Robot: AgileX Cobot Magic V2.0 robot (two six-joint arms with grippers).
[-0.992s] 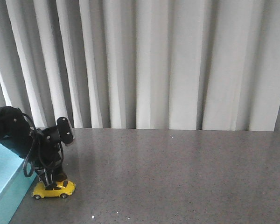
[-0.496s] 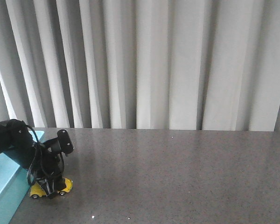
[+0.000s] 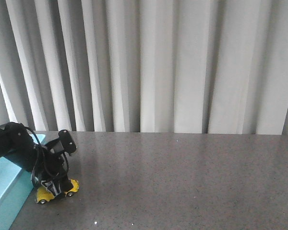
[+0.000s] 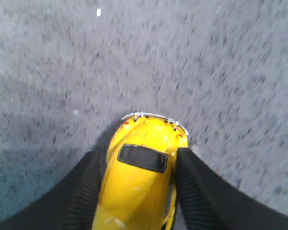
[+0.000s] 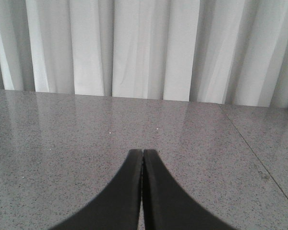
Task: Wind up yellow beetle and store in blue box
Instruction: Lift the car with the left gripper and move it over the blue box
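- Sitting on the speckled grey stone tabletop [image 3: 182, 177] near its front-left corner, the small yellow toy beetle car with a dark rear window [image 4: 139, 184] has its wheels down as far as I can see.
- My left black two-finger gripper [image 3: 55, 187] is clamped on the car's sides; the ribbed pads [image 4: 189, 191] press the body from both flanks.
- Just beside the car, on its left in the front view, I see the light turquoise shallow box [image 3: 5, 189]; whether they touch I cannot tell.
- My right black gripper [image 5: 142, 191] hovers over bare tabletop, fingertips pressed together and holding nothing.
- Pale pleated curtains [image 3: 158, 62] hang behind the table.
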